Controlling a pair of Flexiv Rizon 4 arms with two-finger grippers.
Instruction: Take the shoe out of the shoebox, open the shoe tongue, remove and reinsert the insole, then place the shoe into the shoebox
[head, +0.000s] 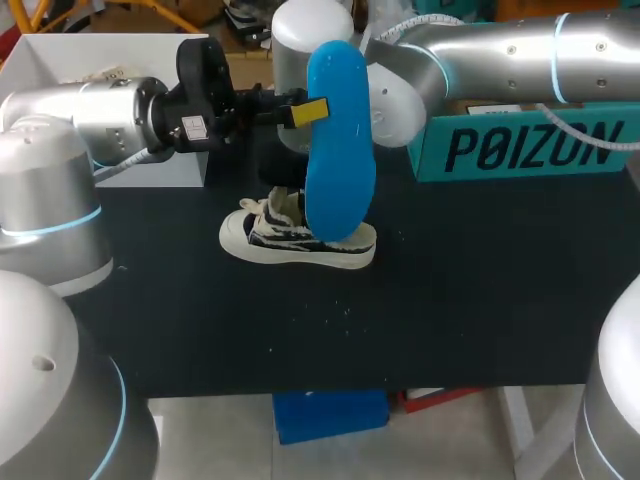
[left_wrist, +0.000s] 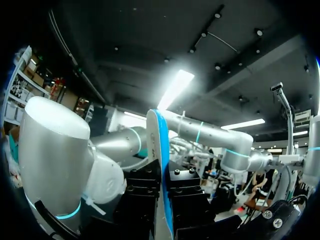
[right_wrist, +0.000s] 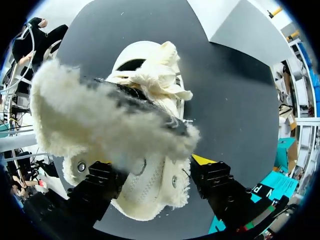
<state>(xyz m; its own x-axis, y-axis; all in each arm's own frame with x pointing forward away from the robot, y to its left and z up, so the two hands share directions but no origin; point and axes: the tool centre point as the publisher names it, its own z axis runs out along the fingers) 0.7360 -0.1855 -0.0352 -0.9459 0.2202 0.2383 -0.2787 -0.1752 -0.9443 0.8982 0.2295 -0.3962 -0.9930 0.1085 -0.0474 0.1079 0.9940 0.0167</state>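
left pincer (head: 312, 112) gripped the blue insole (head: 338, 160) upright; best tilted, then eased into the sneaker (head: 297, 240) below it. right pincer (right_wrist: 152, 172): couldn't tell its grip.

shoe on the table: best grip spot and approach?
Probably the heel collar, from above: the shoe stands on its sole with its opening up, so a side wall can be pinched. The insole in the left gripper hangs over the heel.

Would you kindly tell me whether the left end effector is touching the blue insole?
Touching. The left wrist view shows the blue insole standing edge-on inside the left end effector, pressed by a finger from each side.
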